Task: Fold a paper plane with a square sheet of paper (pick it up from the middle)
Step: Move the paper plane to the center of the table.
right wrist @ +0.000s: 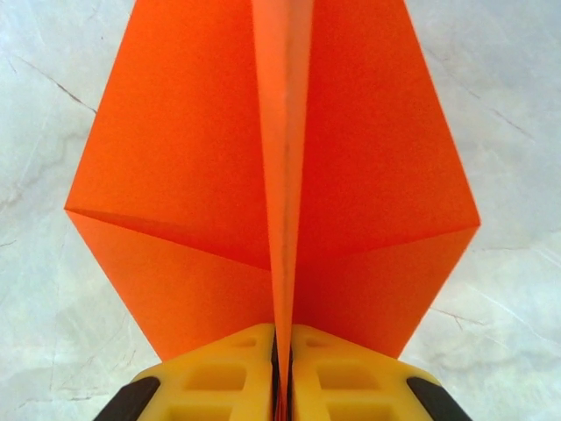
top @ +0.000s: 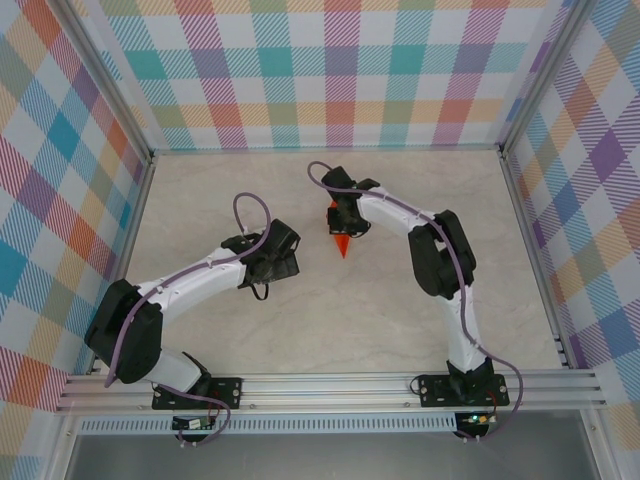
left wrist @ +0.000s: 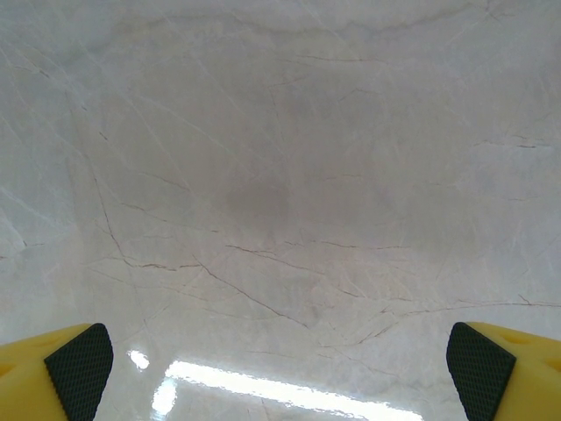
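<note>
The right gripper was clamped tight on the centre ridge of the orange paper. The paper's two folded wings spread left and right across the upper part of the right wrist view. In the top view the paper appeared as a small pointed shape just above the middle of the frame, at that gripper's tip. The left gripper hung to its left, apart from the paper, with its jaws spread wide over the marble table.
</note>
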Controlling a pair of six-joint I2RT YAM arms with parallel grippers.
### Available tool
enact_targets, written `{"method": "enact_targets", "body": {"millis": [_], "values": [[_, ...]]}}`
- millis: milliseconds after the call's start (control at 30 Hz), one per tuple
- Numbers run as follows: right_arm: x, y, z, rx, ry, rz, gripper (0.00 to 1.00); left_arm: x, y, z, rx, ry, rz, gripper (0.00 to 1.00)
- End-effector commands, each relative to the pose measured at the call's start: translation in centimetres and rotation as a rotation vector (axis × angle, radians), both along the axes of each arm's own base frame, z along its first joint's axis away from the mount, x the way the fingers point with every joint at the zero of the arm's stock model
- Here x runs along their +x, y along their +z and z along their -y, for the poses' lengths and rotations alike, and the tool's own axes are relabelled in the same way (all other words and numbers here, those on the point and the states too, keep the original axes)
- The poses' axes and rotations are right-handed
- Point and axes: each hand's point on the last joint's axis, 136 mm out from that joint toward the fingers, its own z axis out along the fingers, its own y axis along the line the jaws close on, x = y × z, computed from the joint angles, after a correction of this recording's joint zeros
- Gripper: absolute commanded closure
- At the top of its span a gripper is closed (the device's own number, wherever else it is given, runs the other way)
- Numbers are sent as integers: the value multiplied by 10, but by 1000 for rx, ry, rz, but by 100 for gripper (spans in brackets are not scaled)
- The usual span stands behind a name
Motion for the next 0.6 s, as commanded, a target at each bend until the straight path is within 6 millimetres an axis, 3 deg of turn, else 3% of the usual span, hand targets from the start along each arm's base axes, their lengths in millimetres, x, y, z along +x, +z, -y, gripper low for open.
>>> {"method": "enact_targets", "body": {"millis": [0,367,467,567], "values": [[-7,-9,0,-15,14,-65,88,-2,-1,-3,-11,7,-11,0],[-12,-33,-1,-26,-13,-132,80,-2,-5,-1,-10,3,-27,0],[-13,-34,-1,-24,-16,-136,79,-1,-5,-1,-10,3,-27,0],[-10,-22,-3,-10,-19,-118,79,0,-3,-2,-6,4,-23,0]]}}
